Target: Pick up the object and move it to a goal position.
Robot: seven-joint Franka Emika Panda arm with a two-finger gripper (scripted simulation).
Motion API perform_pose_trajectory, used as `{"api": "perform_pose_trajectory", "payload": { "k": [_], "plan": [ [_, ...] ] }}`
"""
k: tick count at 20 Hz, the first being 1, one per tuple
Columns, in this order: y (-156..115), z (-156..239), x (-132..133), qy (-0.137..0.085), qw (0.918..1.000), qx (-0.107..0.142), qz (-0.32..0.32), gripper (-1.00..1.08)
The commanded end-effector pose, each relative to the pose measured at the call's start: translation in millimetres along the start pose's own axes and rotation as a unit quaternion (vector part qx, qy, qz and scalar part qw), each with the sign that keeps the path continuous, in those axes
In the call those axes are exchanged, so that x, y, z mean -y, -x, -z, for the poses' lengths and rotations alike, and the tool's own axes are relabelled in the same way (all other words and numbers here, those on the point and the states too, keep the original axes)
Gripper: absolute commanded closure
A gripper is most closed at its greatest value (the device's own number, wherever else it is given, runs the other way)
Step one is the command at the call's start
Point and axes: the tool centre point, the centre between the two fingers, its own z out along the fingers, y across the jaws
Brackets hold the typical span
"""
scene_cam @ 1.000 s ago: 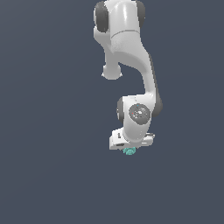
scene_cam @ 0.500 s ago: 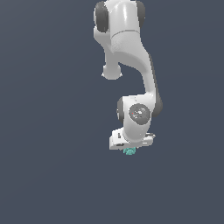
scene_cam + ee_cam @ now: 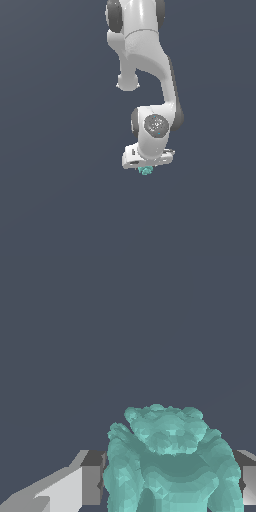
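Note:
The object (image 3: 145, 171) is a tiny teal-green bumpy lump showing just under the white hand of the arm in the exterior view. In the wrist view the object (image 3: 170, 461) fills the space between the two fingers (image 3: 82, 483), which press against its sides. My gripper (image 3: 145, 169) is shut on it; its fingertips are mostly hidden behind the hand in the exterior view. The gripper (image 3: 167, 481) holds the lump over a plain dark grey ground.
The white arm (image 3: 147, 60) reaches down from the top of the exterior view. Around it there is only uniform dark grey background, with no other objects or edges in sight.

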Motion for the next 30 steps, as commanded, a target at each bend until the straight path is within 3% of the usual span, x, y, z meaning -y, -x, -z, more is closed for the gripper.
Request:
{"api": "perform_pose_trajectory", "payload": {
  "k": [1,10,30],
  "plan": [
    [5,7,-7,0.000,1.0000,0.000,0.000,1.08],
    [38,53,-50,0.000,1.0000,0.000,0.000,1.08],
    [154,216,-202,-0.002,1.0000,-0.001,-0.001,1.08]
  ]
}}
